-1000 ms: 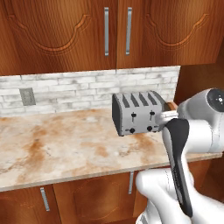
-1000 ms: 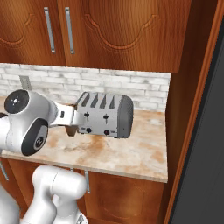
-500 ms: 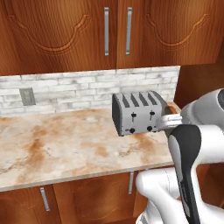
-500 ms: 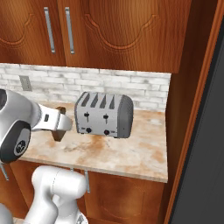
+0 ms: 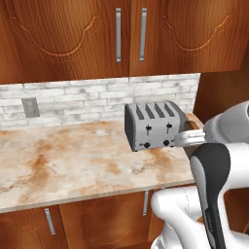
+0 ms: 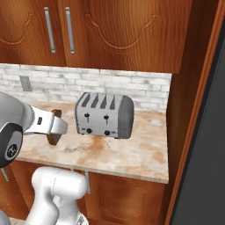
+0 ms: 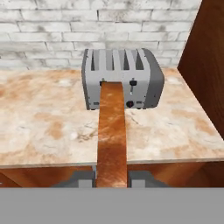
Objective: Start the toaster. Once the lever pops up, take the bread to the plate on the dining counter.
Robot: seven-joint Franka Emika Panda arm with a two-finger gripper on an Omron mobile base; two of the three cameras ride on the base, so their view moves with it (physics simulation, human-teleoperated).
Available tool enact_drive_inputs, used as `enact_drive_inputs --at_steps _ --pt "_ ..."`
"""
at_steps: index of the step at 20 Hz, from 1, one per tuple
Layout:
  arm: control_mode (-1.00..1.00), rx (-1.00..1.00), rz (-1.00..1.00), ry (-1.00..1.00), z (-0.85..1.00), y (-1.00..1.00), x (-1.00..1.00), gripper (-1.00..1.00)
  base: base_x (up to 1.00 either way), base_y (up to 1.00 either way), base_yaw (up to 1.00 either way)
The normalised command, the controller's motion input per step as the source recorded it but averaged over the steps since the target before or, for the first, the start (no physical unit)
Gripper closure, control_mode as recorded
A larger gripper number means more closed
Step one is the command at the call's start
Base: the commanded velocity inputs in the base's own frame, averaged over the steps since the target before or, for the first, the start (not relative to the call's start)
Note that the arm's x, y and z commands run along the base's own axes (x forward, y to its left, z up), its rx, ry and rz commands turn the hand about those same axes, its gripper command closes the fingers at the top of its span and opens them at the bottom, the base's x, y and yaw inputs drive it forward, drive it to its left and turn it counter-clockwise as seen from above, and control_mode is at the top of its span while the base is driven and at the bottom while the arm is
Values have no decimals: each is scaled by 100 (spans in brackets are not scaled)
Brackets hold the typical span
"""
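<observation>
Counter [image 5: 68, 165]: I see marbled stone under brick, toaster near its right end.
Toaster [image 6: 104, 115]: upright, slots up, levers facing me.
Arm: held level, pulled back before the counter edge.
Gripper [image 7: 112, 177]: clamped on bread [image 7: 112, 135], slice edge-on, pointing at toaster.

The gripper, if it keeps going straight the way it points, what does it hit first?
Most likely the toaster: the bread clamped in the gripper points at its front face, so the slice's far edge would probably touch first. Depth is hard to judge.
</observation>
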Motion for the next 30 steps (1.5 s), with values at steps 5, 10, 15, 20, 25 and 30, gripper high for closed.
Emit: enact_drive_inputs --at_steps 5,10,15,20,25,30 --pt "100 0 0 0 0 0 0 100 -4 0 0" --pt "100 0 0 0 0 0 0 100 -83 7 18" --pt "100 0 0 0 0 0 0 100 -67 40 69" --pt "100 0 0 0 0 0 0 100 -27 48 90" --pt "100 0 0 0 0 0 0 100 -6 15 99" --pt "100 0 0 0 0 0 0 100 -7 0 100"
